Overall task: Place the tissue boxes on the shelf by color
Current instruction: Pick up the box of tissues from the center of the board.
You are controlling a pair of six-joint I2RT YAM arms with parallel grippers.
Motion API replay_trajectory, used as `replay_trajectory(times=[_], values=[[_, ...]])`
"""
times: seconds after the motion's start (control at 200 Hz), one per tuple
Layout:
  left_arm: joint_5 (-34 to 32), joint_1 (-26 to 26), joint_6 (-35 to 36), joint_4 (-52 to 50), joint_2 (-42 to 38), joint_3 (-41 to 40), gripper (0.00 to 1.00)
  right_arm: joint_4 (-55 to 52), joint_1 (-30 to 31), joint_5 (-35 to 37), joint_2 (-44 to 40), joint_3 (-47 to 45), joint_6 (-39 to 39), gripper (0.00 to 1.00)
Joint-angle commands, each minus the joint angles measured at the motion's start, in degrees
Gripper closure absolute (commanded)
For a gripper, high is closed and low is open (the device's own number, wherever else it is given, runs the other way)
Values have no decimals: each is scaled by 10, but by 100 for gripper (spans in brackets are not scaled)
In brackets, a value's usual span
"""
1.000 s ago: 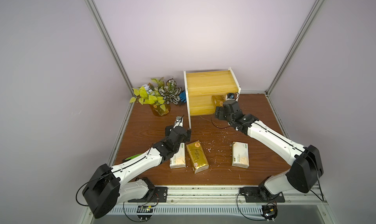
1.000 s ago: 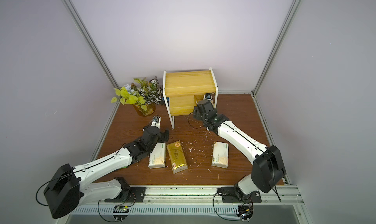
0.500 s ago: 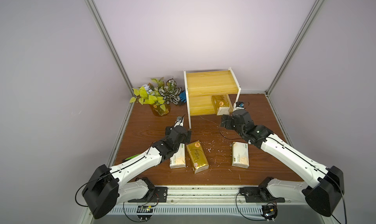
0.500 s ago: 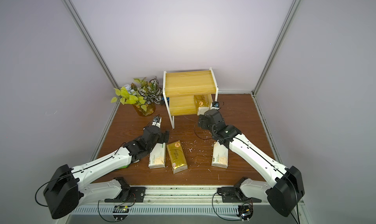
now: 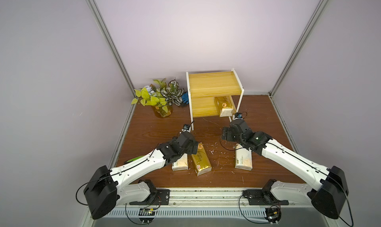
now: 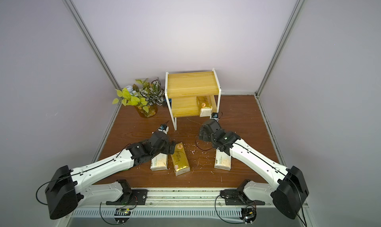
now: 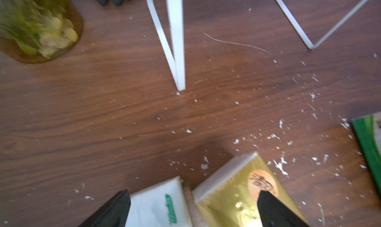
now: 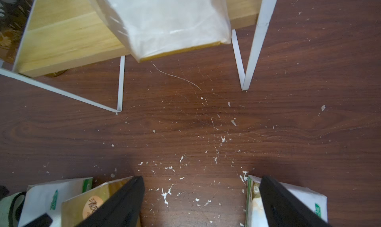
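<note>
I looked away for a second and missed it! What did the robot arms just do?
The right tool drew back from the shelf toward the front, open, leaving a gold pack on the lower board. The left tool stayed open and moved down and sideways toward the packs on the table. The two white packs and the other gold pack on the table did not move.

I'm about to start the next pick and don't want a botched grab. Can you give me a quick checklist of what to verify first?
1. Right hand open and empty: ok.
2. Left hand open and empty: ok.
3. Left hand centred over a single pack: not ok. Its fingers straddle the left white pack and the table gold pack, which lie close together.
4. Shelved gold pack fully on the lower board: not ok. Its front end overhangs the edge.
5. Room on the lower board beside it: ok.
6. Right white pack apart from the other packs: ok.
</note>
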Motion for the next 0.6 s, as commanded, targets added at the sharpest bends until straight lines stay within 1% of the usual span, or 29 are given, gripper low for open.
replay_trajectory(times=[0.0, 0.06, 0.11, 0.205, 0.31, 0.385, 0.591], values=[[-18, -54, -96, -51, 34, 34, 0, -6, -2, -9, 2, 16, -30, 3], [-19, -71, -137, -61, 54, 51, 0, -7, -4, -6, 0, 18, -58, 2], [-2, -76, -168, -70, 67, 66, 0, -7, -7, -8, -2, 18, -80, 1], [3, -98, -230, -98, 81, 92, 0, -1, -14, -25, -12, 9, -116, 1], [-12, -133, -290, -124, 92, 113, 0, 11, -22, -38, -26, -17, -134, 1], [-30, -158, -330, -175, 114, 139, 0, 14, -29, -57, -32, -34, -140, 1], [-39, -220, -386, -267, 189, 213, 0, 28, -42, -86, -46, -55, -163, 1]])
